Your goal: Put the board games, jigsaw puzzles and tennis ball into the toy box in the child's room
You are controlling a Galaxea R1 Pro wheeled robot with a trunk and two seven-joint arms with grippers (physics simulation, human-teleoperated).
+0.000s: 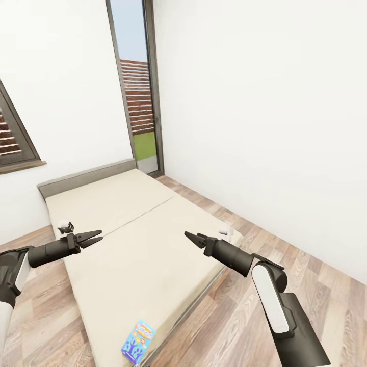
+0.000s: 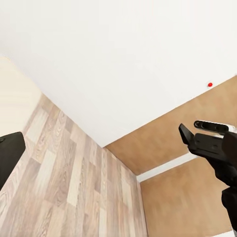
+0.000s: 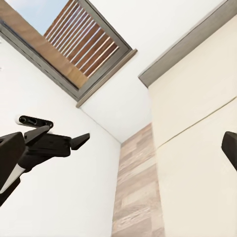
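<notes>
Item: board game (image 1: 138,341), light blue, flat on the bed (image 1: 127,239) at its near edge. Risk: thin box (little height to pinch) may slide off the mattress if nudged. Left gripper (image 1: 95,237) and right gripper (image 1: 193,239): both parted, empty, arms outstretched level above the mattress.

Tall narrow glass door (image 1: 136,97) — slatted fence behind; unshuttered window (image 1: 12,137) on the wall.
</notes>
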